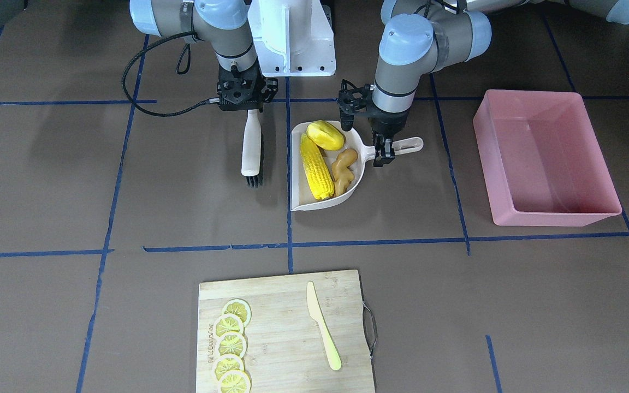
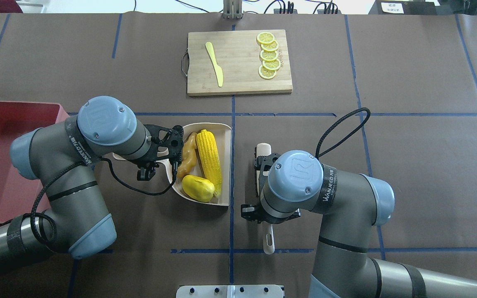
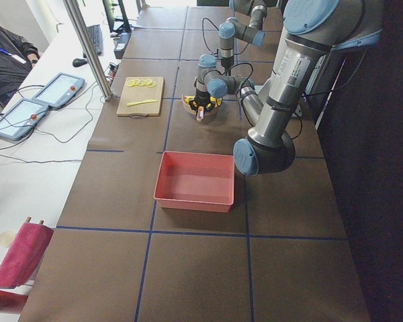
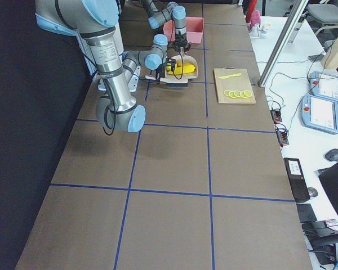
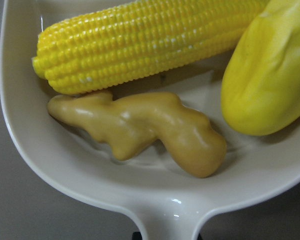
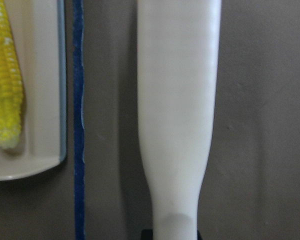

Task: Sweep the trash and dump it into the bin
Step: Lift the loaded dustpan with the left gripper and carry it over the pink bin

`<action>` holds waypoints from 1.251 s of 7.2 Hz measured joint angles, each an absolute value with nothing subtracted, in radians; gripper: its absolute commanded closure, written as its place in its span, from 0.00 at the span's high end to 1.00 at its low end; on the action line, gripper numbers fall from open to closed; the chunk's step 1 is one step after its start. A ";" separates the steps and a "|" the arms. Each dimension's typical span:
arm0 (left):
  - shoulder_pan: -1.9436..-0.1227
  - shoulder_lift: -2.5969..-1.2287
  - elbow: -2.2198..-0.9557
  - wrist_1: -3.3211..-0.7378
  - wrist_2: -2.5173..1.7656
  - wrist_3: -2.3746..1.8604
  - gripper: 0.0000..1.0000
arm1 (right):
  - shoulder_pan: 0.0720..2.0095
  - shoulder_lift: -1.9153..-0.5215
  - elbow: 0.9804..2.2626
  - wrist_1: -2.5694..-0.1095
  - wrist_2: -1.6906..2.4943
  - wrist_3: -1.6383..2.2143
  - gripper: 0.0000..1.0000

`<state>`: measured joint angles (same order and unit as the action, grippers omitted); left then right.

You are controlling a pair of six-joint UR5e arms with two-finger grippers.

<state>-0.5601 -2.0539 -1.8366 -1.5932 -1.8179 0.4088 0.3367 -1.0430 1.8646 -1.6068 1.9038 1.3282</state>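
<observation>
The corn cob (image 1: 315, 168), the rounded yellow lump (image 1: 325, 135) and the tan ginger root (image 1: 344, 164) all lie inside the beige dustpan (image 1: 301, 203). My left gripper (image 1: 384, 150) is shut on the dustpan's handle. The left wrist view shows the corn cob (image 5: 150, 45), the ginger root (image 5: 140, 127) and the lump (image 5: 270, 75) in the pan (image 5: 65, 170). My right gripper (image 1: 249, 106) is shut on the white brush (image 1: 250, 144), beside the pan's open side. The brush head runs down the middle of the right wrist view. The pink bin (image 1: 557, 218) stands empty beyond the pan's handle.
A wooden cutting board (image 1: 287, 327) with several lemon slices (image 1: 231, 344) and a pale yellow knife (image 1: 322, 325) lies across the table from the robot. Blue tape lines cross the brown table. The robot's white base (image 1: 292, 38) stands behind the dustpan.
</observation>
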 measured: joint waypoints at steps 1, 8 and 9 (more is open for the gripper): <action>-0.584 -2.050 -1.858 -1.597 -1.820 0.399 0.00 | 0.336 -1.049 1.863 -1.609 1.905 1.320 0.00; -0.897 -1.877 -1.956 -1.595 -2.245 0.409 0.00 | 0.322 -1.062 1.858 -1.607 1.885 1.316 0.00; -0.942 -1.818 -1.987 -1.597 -2.260 0.484 0.00 | 0.320 -1.066 1.857 -1.606 1.880 1.316 0.00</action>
<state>-0.9425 -1.8181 -1.9871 -1.5974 -2.2601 0.4845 0.3205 -1.0661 1.8566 -1.6063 1.8799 1.3162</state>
